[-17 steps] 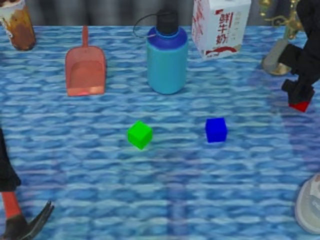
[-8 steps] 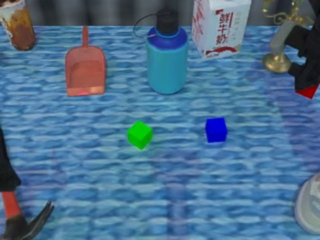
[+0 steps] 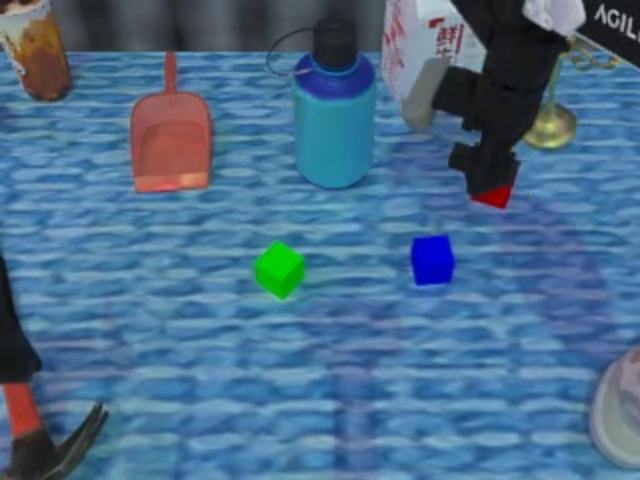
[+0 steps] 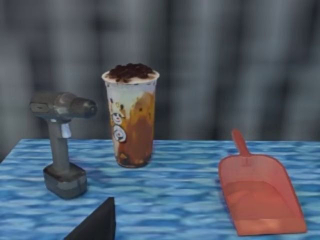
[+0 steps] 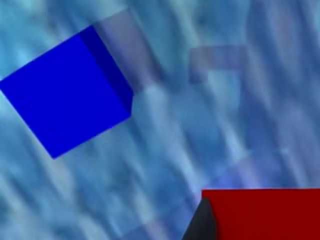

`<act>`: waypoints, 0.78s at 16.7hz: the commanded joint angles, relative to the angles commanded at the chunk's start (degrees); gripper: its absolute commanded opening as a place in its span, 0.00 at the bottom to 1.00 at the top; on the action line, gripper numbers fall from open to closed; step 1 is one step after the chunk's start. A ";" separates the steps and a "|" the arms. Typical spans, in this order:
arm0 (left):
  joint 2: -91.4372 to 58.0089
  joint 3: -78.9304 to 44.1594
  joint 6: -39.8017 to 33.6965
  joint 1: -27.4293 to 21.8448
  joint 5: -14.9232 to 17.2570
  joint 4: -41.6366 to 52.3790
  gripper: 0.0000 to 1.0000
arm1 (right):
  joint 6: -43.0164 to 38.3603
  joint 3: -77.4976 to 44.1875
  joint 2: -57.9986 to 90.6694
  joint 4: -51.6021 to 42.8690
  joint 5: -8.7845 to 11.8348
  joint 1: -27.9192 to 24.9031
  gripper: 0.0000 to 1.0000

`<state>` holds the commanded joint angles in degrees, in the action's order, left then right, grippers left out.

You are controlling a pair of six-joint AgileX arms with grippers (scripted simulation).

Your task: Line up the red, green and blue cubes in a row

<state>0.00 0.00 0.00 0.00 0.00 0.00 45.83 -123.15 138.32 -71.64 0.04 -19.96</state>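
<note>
The green cube [image 3: 279, 269] lies near the table's middle, and the blue cube [image 3: 432, 260] sits to its right, also seen close below in the right wrist view as blue cube [image 5: 67, 95]. My right gripper [image 3: 490, 185] hangs above the table, up and to the right of the blue cube, shut on the red cube [image 3: 492, 196]. The right wrist view shows that red cube [image 5: 265, 212] against a dark finger. My left arm is parked at the lower left edge of the top view, with only a dark finger tip [image 4: 97, 225] showing in its wrist view.
A teal-and-blue bottle [image 3: 334, 110], a salmon scoop [image 3: 170, 135], a milk carton [image 3: 420, 50], a drink cup [image 3: 35, 45] and a brass stand [image 3: 552, 125] line the back. A grey drill [image 4: 60, 145] stands at the far left. A white object [image 3: 618, 410] sits at the lower right.
My right arm has swung left from the table's right edge, carrying the red cube to a spot above and right of the blue cube. The green and blue cubes have not moved.
</note>
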 joint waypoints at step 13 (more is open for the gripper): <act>0.00 0.00 0.00 0.00 0.00 0.00 1.00 | -13.41 -10.12 3.57 -7.49 0.85 -36.07 0.00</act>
<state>0.00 0.00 0.00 0.00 0.00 0.00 32.42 -133.28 141.89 -79.13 0.89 -56.03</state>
